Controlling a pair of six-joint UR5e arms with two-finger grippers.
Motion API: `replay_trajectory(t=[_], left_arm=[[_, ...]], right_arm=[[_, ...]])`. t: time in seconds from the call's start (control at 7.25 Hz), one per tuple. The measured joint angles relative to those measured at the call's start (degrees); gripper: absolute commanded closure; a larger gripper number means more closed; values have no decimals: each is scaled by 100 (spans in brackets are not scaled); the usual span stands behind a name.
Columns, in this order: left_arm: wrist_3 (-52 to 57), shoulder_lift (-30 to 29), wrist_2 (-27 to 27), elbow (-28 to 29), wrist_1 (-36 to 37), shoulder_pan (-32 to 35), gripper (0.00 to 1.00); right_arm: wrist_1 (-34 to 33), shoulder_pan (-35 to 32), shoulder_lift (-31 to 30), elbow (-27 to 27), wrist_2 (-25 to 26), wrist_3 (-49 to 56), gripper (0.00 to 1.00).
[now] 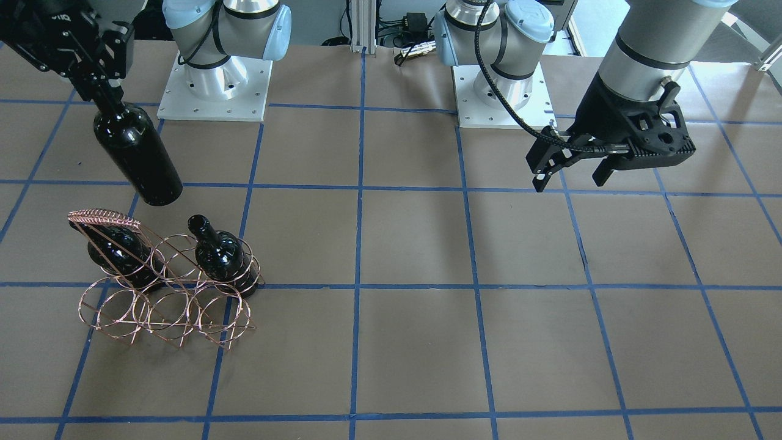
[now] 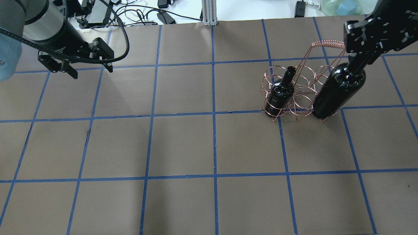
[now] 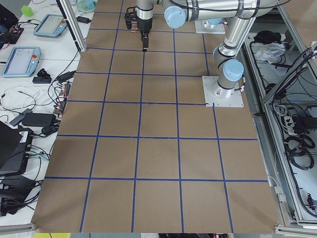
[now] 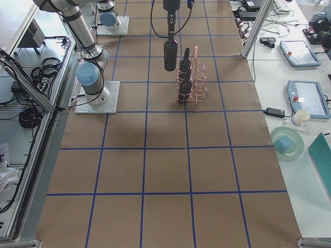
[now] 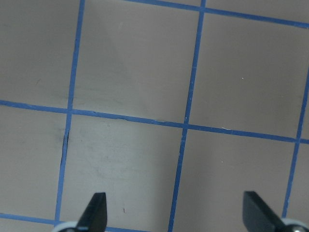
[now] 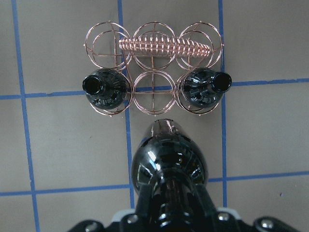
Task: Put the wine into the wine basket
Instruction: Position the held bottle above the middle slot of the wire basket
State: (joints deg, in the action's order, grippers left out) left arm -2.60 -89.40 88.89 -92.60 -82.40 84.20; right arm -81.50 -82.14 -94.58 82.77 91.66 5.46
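My right gripper (image 1: 98,91) is shut on the neck of a black wine bottle (image 1: 139,156) that hangs clear of the table, slightly tilted. In the right wrist view this bottle (image 6: 169,164) hangs beside the copper wire wine basket (image 6: 164,47), on its near side, level with the empty middle ring. Two more black bottles (image 6: 104,87) (image 6: 205,87) stand in the end rings of that near row. From overhead the held bottle (image 2: 338,91) hides one of them. My left gripper (image 2: 91,70) hovers open and empty far off; its fingertips (image 5: 94,212) show only table.
The brown table top carries a blue tape grid (image 2: 214,112). Both arm bases (image 1: 214,79) (image 1: 504,85) stand at the robot's edge. Cables and tablets (image 4: 305,98) lie on side benches beyond the table.
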Motion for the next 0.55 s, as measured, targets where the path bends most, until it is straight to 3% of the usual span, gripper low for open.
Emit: replay_trajectory(t=[0.55], left_arm=[[-39, 112, 177, 81, -44, 80, 0]], right_arm=[[-716, 3, 625, 2, -74, 14, 100]])
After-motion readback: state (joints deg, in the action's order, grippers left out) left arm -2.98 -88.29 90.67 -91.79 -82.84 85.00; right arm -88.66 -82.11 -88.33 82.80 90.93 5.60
